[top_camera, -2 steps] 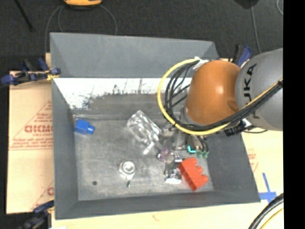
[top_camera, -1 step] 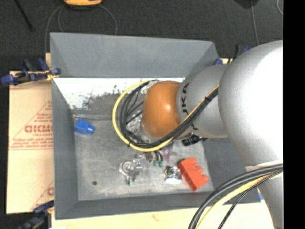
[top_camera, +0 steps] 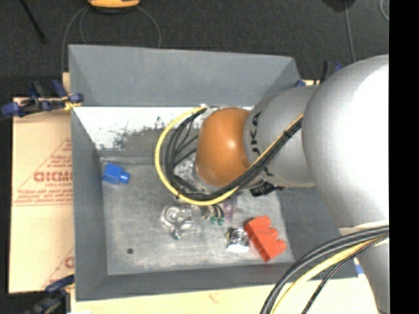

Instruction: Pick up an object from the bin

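Note:
Part of my gripper's grey body point(top_camera: 186, 173) shows under the arm's orange cover, over the middle of the bin. Just in front of it on the bin floor lies a small shiny, clear-looking thing point(top_camera: 177, 218). To its right are a tiny green and purple piece point(top_camera: 220, 214) and a small silvery crumpled thing point(top_camera: 236, 239). A red-orange block point(top_camera: 265, 238) lies beside that, near the front right corner. I cannot see anything held.
A small blue block point(top_camera: 115, 173) lies alone by the left wall. The big silver arm and its yellow and black cables cover the bin's right and back middle. The front left floor is bare grey metal.

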Tool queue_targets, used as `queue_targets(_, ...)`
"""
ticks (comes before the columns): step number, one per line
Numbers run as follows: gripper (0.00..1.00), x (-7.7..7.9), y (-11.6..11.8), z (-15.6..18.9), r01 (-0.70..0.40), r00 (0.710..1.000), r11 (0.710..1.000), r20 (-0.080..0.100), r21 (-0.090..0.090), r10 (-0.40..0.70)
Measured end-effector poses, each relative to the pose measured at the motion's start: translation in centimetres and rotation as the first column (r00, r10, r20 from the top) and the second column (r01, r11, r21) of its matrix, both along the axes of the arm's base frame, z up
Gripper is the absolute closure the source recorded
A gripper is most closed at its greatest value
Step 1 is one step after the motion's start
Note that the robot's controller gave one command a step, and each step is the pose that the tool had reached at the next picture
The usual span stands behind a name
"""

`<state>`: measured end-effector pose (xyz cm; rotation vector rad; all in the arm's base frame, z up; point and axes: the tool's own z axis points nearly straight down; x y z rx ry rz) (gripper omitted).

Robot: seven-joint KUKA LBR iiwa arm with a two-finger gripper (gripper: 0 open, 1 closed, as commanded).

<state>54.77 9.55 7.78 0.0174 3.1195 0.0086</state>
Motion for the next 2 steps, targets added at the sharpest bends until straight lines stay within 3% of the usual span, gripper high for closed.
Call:
queue_targets(1,1.00,-0.6,0.7,10.3,-0.007,1.000,1.000,-0.012,-0.001,0.007)
queue_targets(2,1.00,-0.5,1.2,17.1,-0.028,1.000,1.000,-0.011,-0.004,0.028)
